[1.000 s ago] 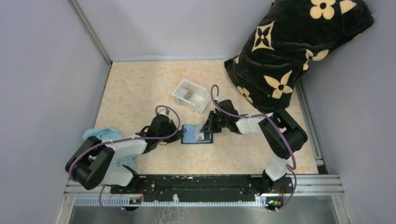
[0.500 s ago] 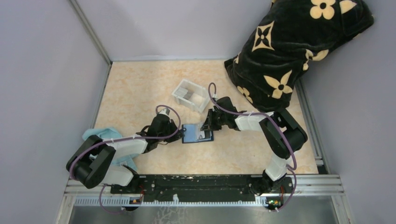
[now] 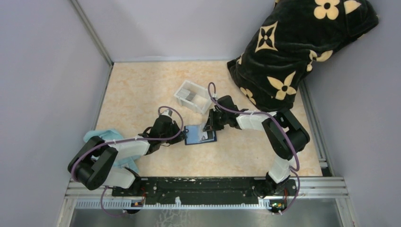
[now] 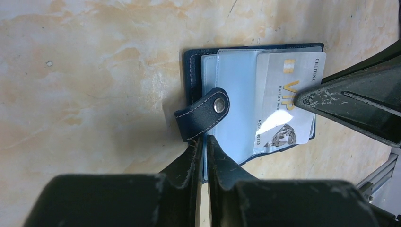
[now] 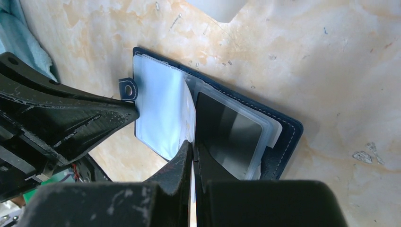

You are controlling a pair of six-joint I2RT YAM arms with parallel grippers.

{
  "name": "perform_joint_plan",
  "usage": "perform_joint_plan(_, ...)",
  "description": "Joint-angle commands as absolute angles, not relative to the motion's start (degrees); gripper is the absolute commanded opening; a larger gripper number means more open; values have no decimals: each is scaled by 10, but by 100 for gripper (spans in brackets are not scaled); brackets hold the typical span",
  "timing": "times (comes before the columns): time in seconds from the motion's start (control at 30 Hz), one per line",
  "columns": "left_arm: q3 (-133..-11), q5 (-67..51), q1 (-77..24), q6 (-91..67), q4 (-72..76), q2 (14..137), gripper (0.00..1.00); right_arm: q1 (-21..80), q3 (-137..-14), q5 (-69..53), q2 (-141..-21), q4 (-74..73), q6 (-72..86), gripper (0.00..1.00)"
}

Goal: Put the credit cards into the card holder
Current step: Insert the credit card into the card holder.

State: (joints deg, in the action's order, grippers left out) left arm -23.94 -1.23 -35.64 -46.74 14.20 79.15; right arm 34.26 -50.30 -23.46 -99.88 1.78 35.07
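Observation:
The navy card holder (image 3: 199,135) lies open on the table between both arms. In the left wrist view (image 4: 198,71) its strap with the snap stud (image 4: 219,105) curls up, and clear sleeves show inside. My left gripper (image 4: 204,138) is shut on the holder's near edge; in the top view it (image 3: 179,134) sits at the holder's left side. My right gripper (image 5: 194,145) is shut on a silver "VIP" credit card (image 4: 288,90) that lies partly inside a clear sleeve. A dark card (image 5: 231,135) sits in another sleeve.
A white plastic tray (image 3: 204,100) with grey cards (image 3: 187,97) stands just behind the holder. A black blanket with tan flowers (image 3: 298,47) fills the back right. A teal cloth (image 3: 105,136) lies under my left arm. Walls close in the left, back and right.
My right gripper has shifted slightly toward the back with the card, and the holder has turned a little. The left gripper holds its place.

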Motion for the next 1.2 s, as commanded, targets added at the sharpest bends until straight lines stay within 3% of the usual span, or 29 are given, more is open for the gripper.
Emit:
perform_joint_plan(0.0,-233,-4,-359,-450,87,814,13,345,-534,-195,-1006,-19,311,0)
perform_joint_plan(1.17,-226,-11,-359,-450,94,820,13,365,-593,-161,-1011,-79,276,0)
